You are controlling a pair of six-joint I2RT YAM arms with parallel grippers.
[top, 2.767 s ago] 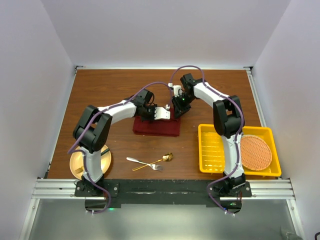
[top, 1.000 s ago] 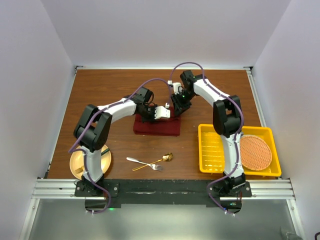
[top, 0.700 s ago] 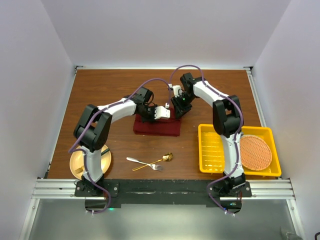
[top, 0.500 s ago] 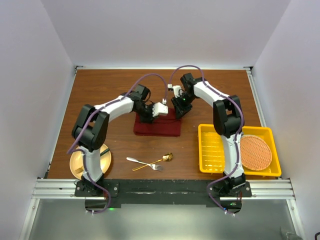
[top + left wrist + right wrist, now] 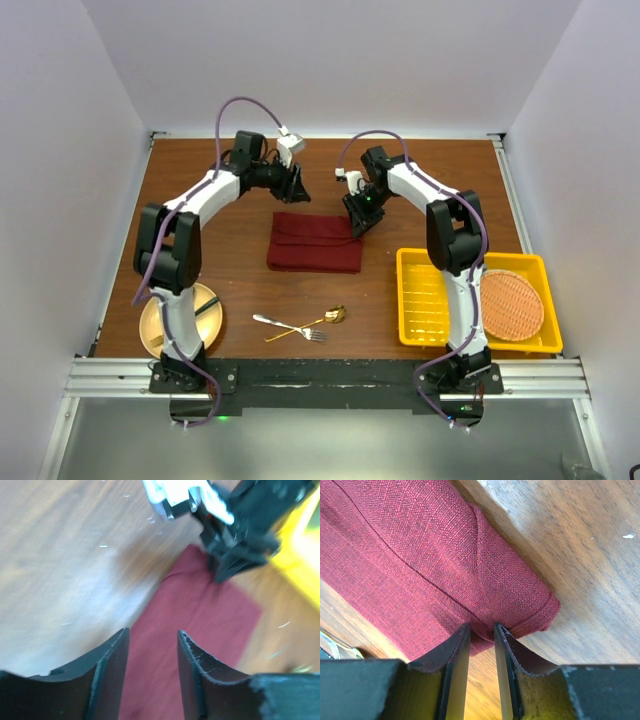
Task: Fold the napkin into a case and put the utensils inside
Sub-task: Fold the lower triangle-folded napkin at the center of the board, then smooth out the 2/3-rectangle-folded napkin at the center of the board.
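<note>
One napkin (image 5: 315, 242), maroon and coarse-woven, lies folded into a flat rectangle in the middle of the counter (image 5: 200, 250), with creases running along its length. My right claw (image 5: 481, 628) pinches a fold at its far right corner. My left claw (image 5: 152, 635) hangs partly open and empty, above and beyond the far left corner.

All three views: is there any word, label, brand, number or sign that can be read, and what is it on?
No readable text in any view.
The napkin, yellow tray, woven mat, spoon and fork are plain, with no print or label showing.
The left wrist view is motion-blurred, so any small marking there is unreadable.
</note>
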